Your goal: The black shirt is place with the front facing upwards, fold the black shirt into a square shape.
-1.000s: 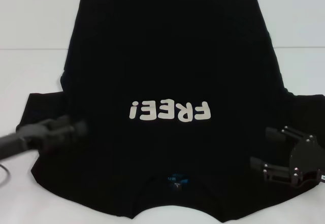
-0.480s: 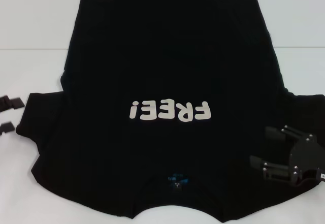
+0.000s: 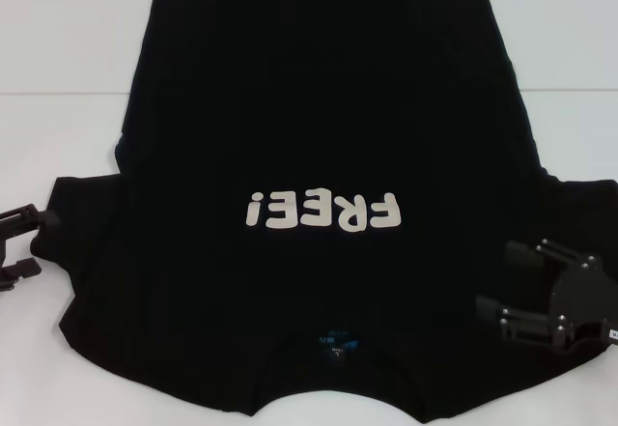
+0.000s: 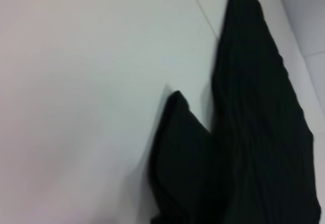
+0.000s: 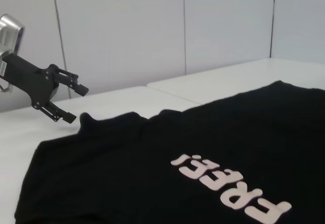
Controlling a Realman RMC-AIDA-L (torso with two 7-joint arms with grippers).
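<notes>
The black shirt [image 3: 319,117] lies flat on the white table, front up, with white "FREE!" lettering [image 3: 322,211] on the chest and a small blue neck label [image 3: 335,341] at the near edge. My left gripper [image 3: 39,243] is open at the far left, just off the tip of the left sleeve [image 3: 82,223], and holds nothing. The right wrist view shows that same gripper [image 5: 78,103] open beside the sleeve tip. The left wrist view shows the sleeve tip [image 4: 177,132] on the table. My right gripper [image 3: 494,279] is open over the right sleeve, empty.
The white table [image 3: 68,49] extends around the shirt, with a seam line [image 3: 58,93] across it. White wall panels [image 5: 127,31] stand behind the table in the right wrist view.
My left gripper has drawn back leftward off the left sleeve to the table's edge, then shifted slightly nearer. The shirt and the right gripper have not moved.
</notes>
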